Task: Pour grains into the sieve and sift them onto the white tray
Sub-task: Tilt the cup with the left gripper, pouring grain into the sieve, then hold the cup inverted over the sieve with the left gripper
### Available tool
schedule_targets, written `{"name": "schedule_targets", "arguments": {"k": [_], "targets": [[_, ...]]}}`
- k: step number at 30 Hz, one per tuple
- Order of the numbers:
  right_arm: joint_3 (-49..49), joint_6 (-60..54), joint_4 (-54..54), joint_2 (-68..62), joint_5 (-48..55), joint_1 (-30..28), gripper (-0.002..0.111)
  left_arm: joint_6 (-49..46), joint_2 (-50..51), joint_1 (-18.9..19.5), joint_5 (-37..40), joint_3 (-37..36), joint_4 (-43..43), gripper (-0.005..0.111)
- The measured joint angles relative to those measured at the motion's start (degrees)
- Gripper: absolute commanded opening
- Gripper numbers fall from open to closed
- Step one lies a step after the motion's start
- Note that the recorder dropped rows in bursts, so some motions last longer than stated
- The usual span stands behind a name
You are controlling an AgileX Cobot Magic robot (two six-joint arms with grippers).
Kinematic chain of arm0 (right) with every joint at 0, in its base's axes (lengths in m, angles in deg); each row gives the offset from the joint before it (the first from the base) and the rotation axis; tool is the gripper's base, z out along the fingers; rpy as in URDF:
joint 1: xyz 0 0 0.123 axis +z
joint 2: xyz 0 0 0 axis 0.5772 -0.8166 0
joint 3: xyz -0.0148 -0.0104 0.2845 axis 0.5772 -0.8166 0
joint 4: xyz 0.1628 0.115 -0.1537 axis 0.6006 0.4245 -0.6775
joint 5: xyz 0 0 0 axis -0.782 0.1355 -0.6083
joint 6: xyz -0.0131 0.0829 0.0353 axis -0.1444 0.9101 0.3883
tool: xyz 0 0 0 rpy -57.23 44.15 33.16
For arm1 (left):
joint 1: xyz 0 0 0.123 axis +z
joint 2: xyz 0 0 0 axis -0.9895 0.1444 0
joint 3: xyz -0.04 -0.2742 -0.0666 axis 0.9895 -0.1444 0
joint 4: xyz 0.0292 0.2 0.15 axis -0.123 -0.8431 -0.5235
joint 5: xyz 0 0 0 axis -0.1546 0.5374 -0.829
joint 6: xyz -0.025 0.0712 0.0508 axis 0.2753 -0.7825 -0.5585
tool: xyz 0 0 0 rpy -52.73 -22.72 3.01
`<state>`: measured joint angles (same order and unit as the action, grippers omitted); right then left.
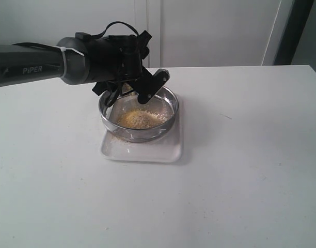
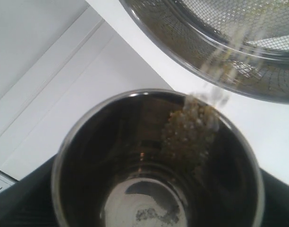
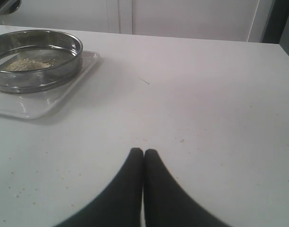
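Grips a tilted steel cup (image 2: pixel 154 165) in the left end effector (image 1: pixel 133 91), just above the upper-left rim of the sieve (image 1: pixel 137 135). Pours grains (image 1: pixel 140 119) down-right onto the mesh, mid-frame, on the white tray (image 1: pixel 147 153). Holds the right end effector (image 3: pixel 143 156) clenched, empty, well apart over the table (image 1: pixel 240 155).
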<state>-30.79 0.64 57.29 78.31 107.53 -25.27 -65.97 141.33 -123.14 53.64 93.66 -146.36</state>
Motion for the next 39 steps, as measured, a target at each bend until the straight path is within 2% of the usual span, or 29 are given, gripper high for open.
{"name": "schedule_targets", "arguments": {"k": [14,33,39], "targets": [[0.0,0.0,0.0,0.0,0.0,0.0,0.0,0.0,0.0,0.0,-4.1,0.0,0.0,0.0],[0.0,0.0,0.0,0.0,0.0,0.0,0.0,-0.8,0.0,0.0,-4.5,0.0,0.0,0.0],[0.0,0.0,0.0,0.0,0.0,0.0,0.0,-8.3,0.0,0.0,-2.2,0.0,-0.1,0.0]]}}
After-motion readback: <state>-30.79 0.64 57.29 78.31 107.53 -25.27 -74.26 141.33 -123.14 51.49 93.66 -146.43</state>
